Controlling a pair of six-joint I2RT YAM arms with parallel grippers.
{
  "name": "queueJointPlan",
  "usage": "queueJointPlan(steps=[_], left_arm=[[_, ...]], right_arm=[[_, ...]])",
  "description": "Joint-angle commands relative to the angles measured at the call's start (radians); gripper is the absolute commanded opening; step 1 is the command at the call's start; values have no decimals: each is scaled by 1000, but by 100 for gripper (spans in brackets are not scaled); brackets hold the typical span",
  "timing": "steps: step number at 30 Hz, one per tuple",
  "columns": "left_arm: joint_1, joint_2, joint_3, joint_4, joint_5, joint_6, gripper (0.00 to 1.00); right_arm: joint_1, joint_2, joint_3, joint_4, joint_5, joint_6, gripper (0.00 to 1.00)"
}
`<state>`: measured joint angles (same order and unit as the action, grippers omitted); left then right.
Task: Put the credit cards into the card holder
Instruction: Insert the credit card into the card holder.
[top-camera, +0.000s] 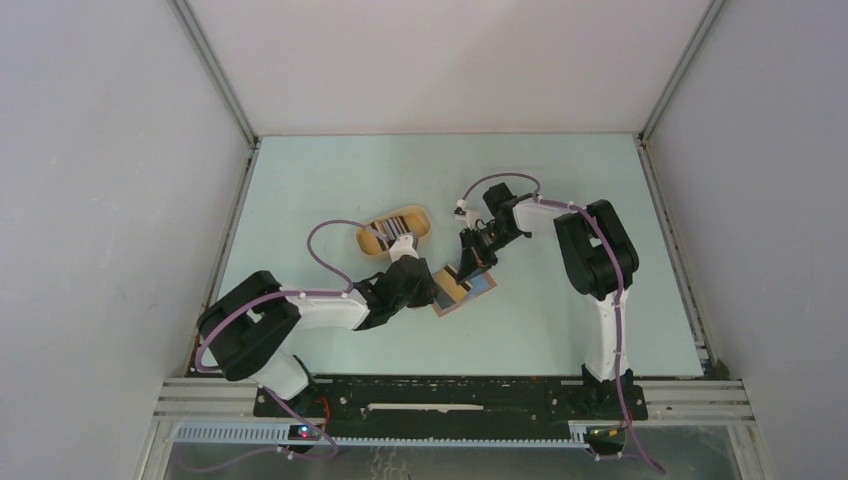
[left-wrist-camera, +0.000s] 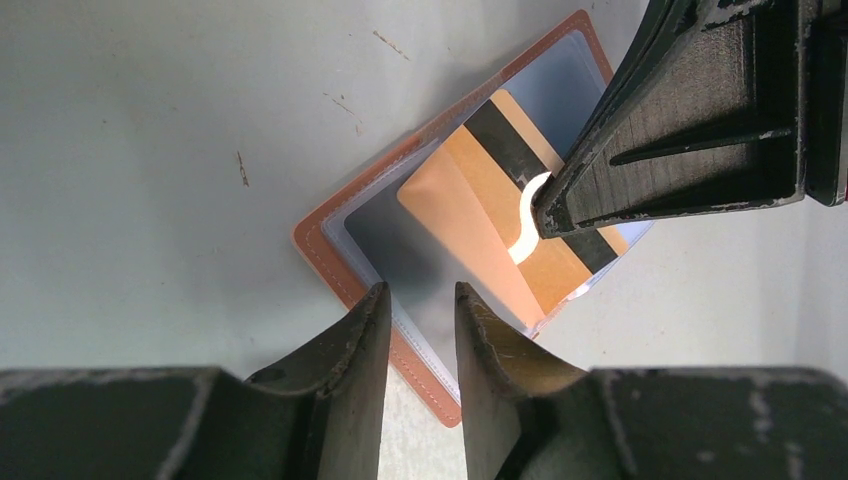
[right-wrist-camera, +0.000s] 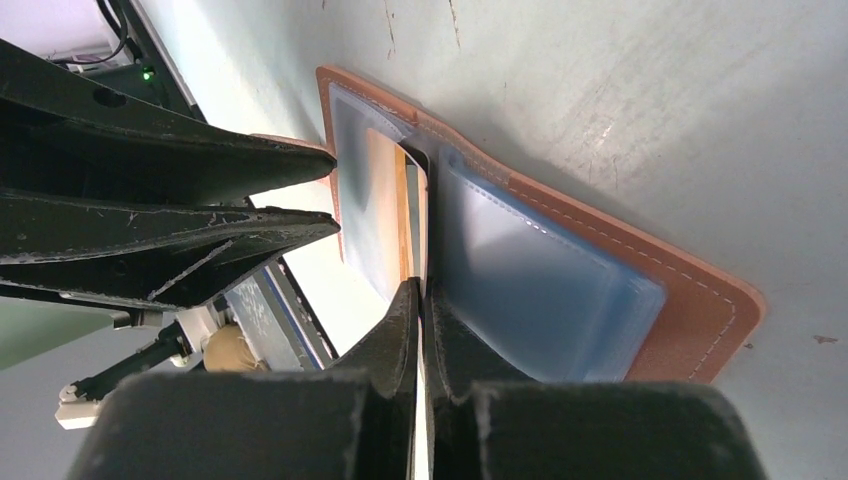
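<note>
Nearest, we see the left gripper (left-wrist-camera: 418, 300), fingers narrowly apart, at the near edge of the open reddish-brown leather card holder (left-wrist-camera: 322, 248) mid-table. Beyond, the right gripper (right-wrist-camera: 420, 292) clamps an orange black-striped credit card (left-wrist-camera: 465, 195) over its clear sleeve; farther left sits an oval tan tray (top-camera: 366, 241) with cards (top-camera: 393, 228).

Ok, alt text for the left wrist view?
The right gripper holds an orange card with a black stripe over the open card holder on the table. The left gripper, fingers slightly apart, sits at the holder's near edge.
</note>
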<state>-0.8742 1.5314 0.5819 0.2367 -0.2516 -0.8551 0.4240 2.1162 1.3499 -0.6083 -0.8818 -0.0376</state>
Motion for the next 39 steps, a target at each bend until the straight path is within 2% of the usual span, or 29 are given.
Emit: queueJointPlan(steps=[1, 4, 9, 15, 26, 39], left_arm=[[-6, 1, 37, 8, -7, 22, 35], [-7, -15, 21, 31, -5, 22, 37], [-6, -45, -10, 66, -3, 22, 40], [-7, -72, -30, 69, -6, 14, 41], [-6, -55, -5, -6, -47, -11, 38], [-6, -23, 25, -40, -33, -6, 37]], right_arm=[[23, 12, -17, 36, 63, -12, 5], [18, -3, -15, 32, 70, -22, 8], [18, -31, -11, 20, 95, -43, 19], [27, -56, -5, 6, 119, -66, 26], [56, -114, 2, -4, 201, -114, 33], [89, -144, 2, -14, 270, -160, 41]])
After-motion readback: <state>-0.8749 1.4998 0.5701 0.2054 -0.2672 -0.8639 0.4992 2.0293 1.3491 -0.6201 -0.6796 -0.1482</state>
